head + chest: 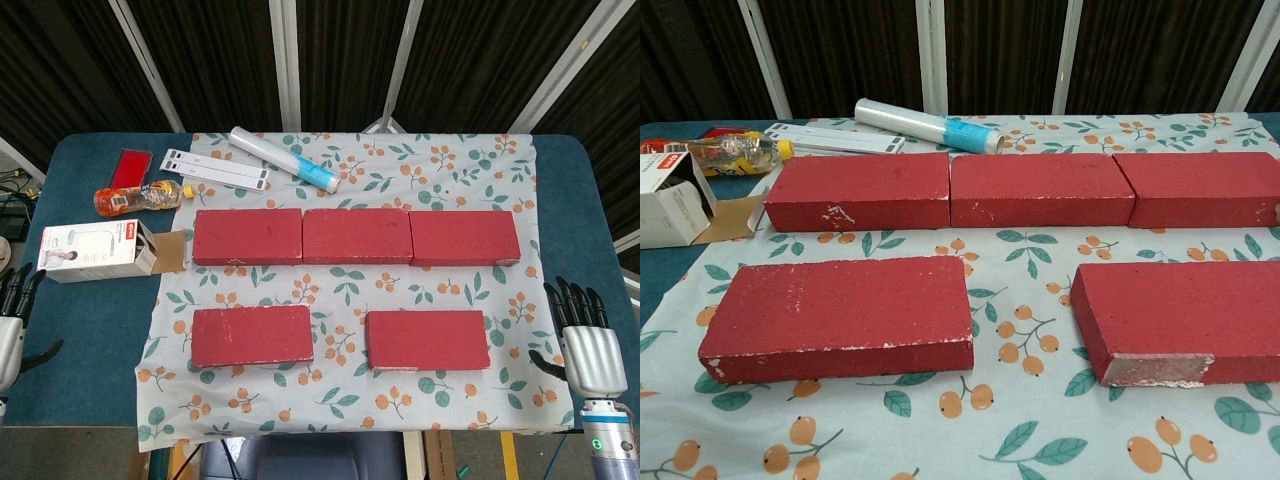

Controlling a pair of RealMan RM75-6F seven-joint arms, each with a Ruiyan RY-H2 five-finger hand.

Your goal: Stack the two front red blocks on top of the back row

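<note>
Three red blocks form the back row: left (pixel 248 236) (pixel 862 191), middle (pixel 357 236) (pixel 1041 189) and right (pixel 464 238) (pixel 1200 188), set end to end on the floral cloth (pixel 345 300). Two more red blocks lie in front, the front left block (pixel 252 334) (pixel 843 317) and the front right block (pixel 428 340) (pixel 1185 318), flat and apart. My left hand (pixel 12 320) hangs at the table's left edge, fingers apart, holding nothing. My right hand (pixel 585 345) hovers at the right edge, fingers spread and empty. The chest view shows neither hand.
Behind the back row lie a white roll with a blue band (pixel 283 159) (pixel 930 126), a white strip (pixel 216 168), a red card (pixel 131 166) and a plastic bottle (pixel 140 197) (pixel 725 152). An opened white box (pixel 98 250) (pixel 670 200) sits at the left.
</note>
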